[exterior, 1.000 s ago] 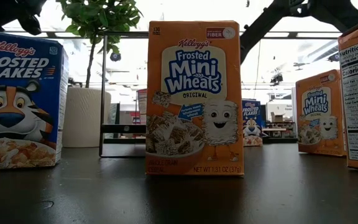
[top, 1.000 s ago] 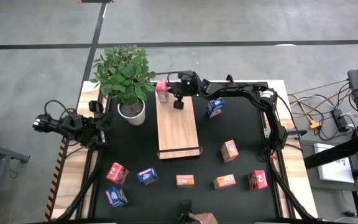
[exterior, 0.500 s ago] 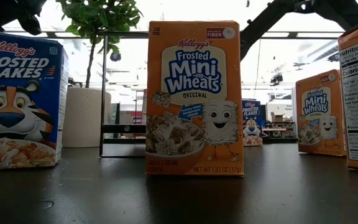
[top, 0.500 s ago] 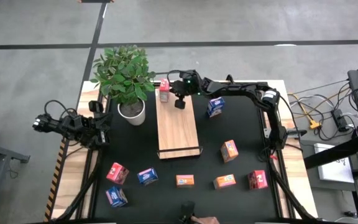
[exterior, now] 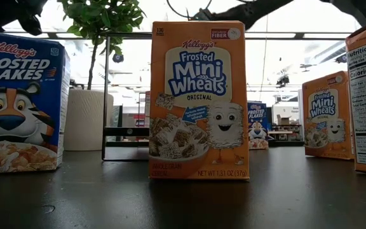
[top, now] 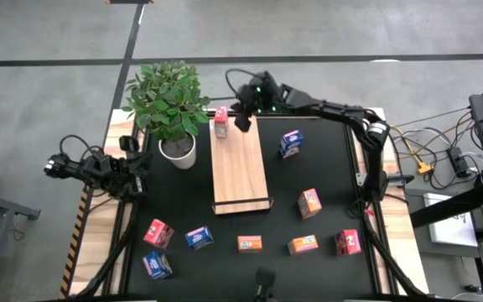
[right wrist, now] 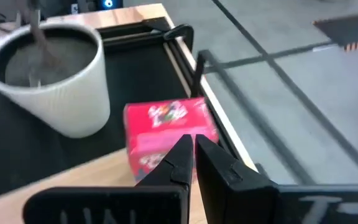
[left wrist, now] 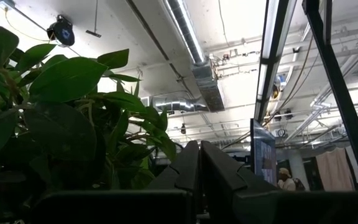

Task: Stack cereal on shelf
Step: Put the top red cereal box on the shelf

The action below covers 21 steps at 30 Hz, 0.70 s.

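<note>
The shelf (top: 240,172), a light-wood board with a thin black wire frame, lies mid-table. A pink-red cereal box (top: 220,123) (right wrist: 166,127) stands on its far left corner. My right gripper (top: 243,122) (right wrist: 190,148) hangs shut and empty above the shelf's far end, just right of that box and clear of it. Several more cereal boxes stand on the black tabletop: a blue one (top: 290,143) right of the shelf, an orange one (top: 250,243) (exterior: 199,102) and others along the near edge. My left gripper (top: 134,174) (left wrist: 199,152) waits shut at the table's left edge.
A leafy plant in a white ribbed pot (top: 177,151) (right wrist: 48,81) stands just left of the shelf's far end, close to the pink-red box. The shelf's black wire frame (right wrist: 185,37) rises behind the box. The tabletop between the shelf and the near row of boxes is bare.
My right gripper has risen from low over the shelf's far end, drawing back a little toward the table's far edge and rolling about its own axis, fingers shut throughout. The pink-red box stays standing on the shelf's far left corner.
</note>
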{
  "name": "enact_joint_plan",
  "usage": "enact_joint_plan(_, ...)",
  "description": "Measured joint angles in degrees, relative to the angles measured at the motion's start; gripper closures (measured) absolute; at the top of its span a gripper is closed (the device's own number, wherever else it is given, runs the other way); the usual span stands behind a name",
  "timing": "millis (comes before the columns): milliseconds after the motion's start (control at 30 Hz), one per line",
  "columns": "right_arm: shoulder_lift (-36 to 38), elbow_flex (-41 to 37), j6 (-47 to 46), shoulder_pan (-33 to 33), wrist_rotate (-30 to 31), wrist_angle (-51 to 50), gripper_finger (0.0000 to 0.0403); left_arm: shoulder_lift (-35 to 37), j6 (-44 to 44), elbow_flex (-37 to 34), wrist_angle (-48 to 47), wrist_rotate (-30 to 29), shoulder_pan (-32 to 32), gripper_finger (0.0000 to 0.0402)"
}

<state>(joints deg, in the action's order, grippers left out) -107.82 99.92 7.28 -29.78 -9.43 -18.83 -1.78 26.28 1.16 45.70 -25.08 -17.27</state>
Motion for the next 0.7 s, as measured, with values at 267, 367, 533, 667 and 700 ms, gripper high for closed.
enact_joint_plan(267, -9.7, 20.0, -3.2, -1.4, 0.0, -14.0, 0.0394, 0.0, 0.0, 0.0, 0.2, -0.5, 0.0, 0.0402)
enact_joint_plan(367, -12.9, 25.3, -2.2, -1.5, 0.0, -17.8, 0.0394, 0.0, 0.2, 0.0, 0.2, -1.0, 0.0, 0.0402)
enact_joint_plan(533, -17.5, 32.4, -3.8, -1.6, 0.4, -22.7, 0.0394, 0.0, 1.8, 0.0, 0.6, -1.4, 0.0, 0.0402)
enact_joint_plan(667, -19.7, 32.9, -4.7, -1.7, 0.4, -23.4, 0.0394, 0.0, 2.0, 0.0, 1.1, -1.4, 0.0, 0.0402)
enact_joint_plan(700, -19.9, 32.9, -4.7, -1.6, 0.4, -23.4, 0.0394, 0.0, 2.1, 0.0, 1.3, -1.4, 0.0, 0.0402)
